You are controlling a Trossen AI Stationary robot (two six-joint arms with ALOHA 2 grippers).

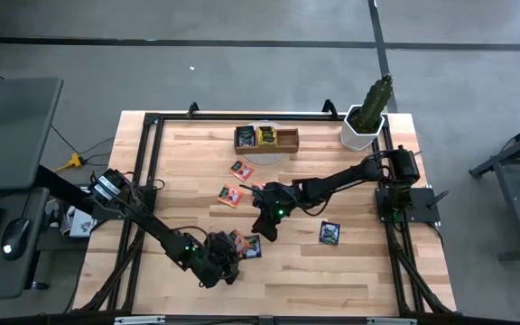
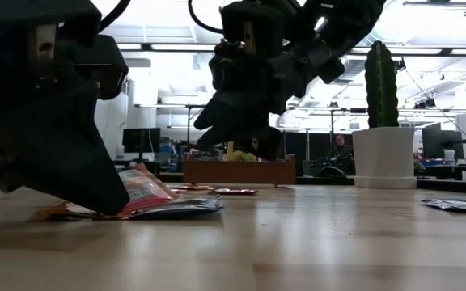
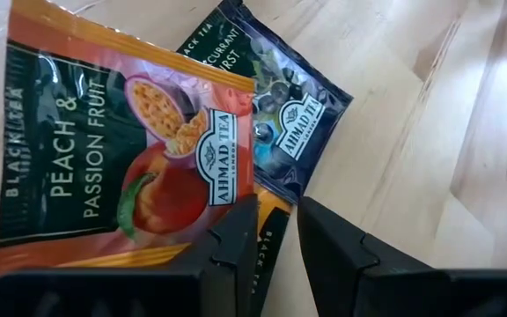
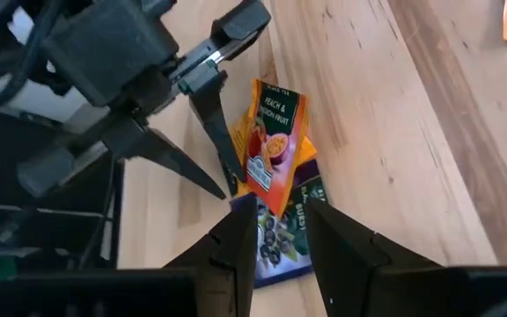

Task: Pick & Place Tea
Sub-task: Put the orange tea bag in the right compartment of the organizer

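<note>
A small pile of tea sachets lies near the table's near edge: a peach-orange one (image 3: 121,150) on top, a second orange one (image 3: 273,216) under it, and a dark blue one (image 3: 293,123) flat on the wood. My left gripper (image 3: 277,238) is down at this pile (image 1: 246,244), partly open. My right gripper (image 4: 282,233) hovers above the same pile (image 4: 275,141), slightly open and holding nothing; it hangs clear of the table in the low view (image 2: 245,133). More sachets lie singly (image 1: 240,170) (image 1: 231,194) (image 1: 329,233). My left gripper has its two fingers apart at the edge of the orange sachets (image 3: 271,224), coming in slanting low from the table's left and near side. The peach sachet (image 2: 144,190) tilts up from the fingertips, its far end raised off the dark sachet (image 2: 180,208) lying flat.
A brown wooden tray (image 1: 266,138) holding a few sachets sits near the far edge. A potted cactus in a white pot (image 1: 366,122) stands at the far right corner. A black frame (image 1: 152,144) borders the table. Bare wood lies toward the near right.
</note>
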